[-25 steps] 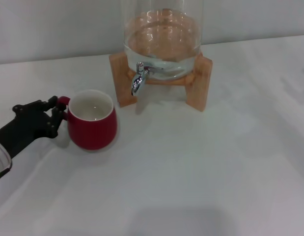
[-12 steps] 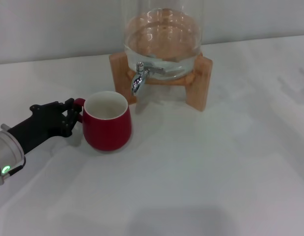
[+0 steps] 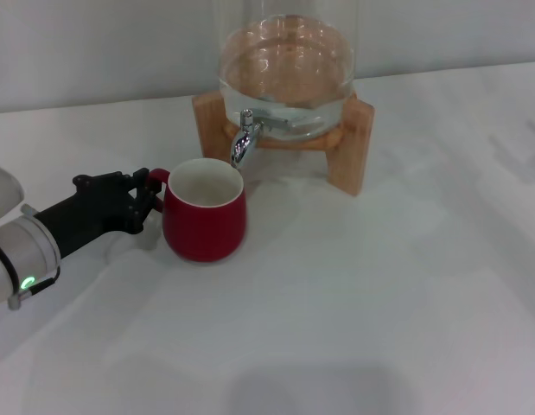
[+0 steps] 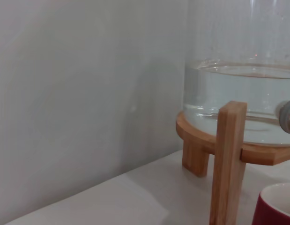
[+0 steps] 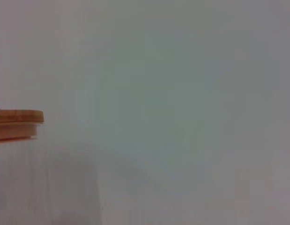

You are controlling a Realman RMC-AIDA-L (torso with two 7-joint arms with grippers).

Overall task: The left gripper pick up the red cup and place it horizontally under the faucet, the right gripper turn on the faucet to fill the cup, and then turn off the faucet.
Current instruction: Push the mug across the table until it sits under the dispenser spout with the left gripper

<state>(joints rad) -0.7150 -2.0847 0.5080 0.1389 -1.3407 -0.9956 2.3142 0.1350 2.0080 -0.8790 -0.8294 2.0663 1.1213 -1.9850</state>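
Left gripper (image 3: 144, 197) clasping red cup (image 3: 204, 210) handle

Head view: from above, looking forward and down on the white table (image 3: 379, 303), glass jar (image 3: 286, 69) at the far edge. Left wrist view: low, close to the table, facing the jar's wooden stand (image 4: 226, 164) from the left. Right wrist view: high, showing only the jar's wooden lid (image 5: 16, 123) against the wall. Shared by all three: the jar.

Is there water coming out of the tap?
No, the tap shows no stream below its spout, and the cup beside it looks empty and white inside.
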